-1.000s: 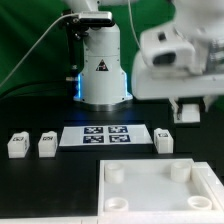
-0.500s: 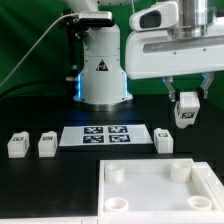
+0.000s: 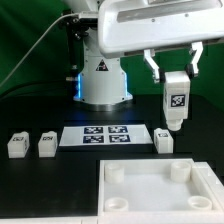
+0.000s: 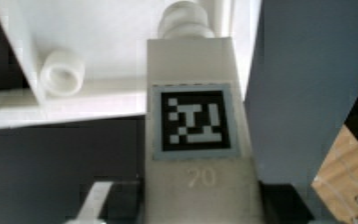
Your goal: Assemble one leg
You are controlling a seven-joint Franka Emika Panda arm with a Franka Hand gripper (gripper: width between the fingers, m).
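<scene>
One leg (image 3: 176,102) is clamped at its top end by the pincer (image 3: 175,72) and held upright in mid-air, clear of the worktop (image 3: 40,190), tag turned to the exterior camera. It's hung at the exterior view's right, above another leg (image 3: 163,139) lying just beside the marker board (image 3: 107,135). The white tray part (image 3: 150,195) is laid nearer the camera.

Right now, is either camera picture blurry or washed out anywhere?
Exterior view: mostly sharp, the tag on the leg readable, but the arm's white casing glares bright. Wrist view: soft overall, the tray behind the leg out of focus.
</scene>
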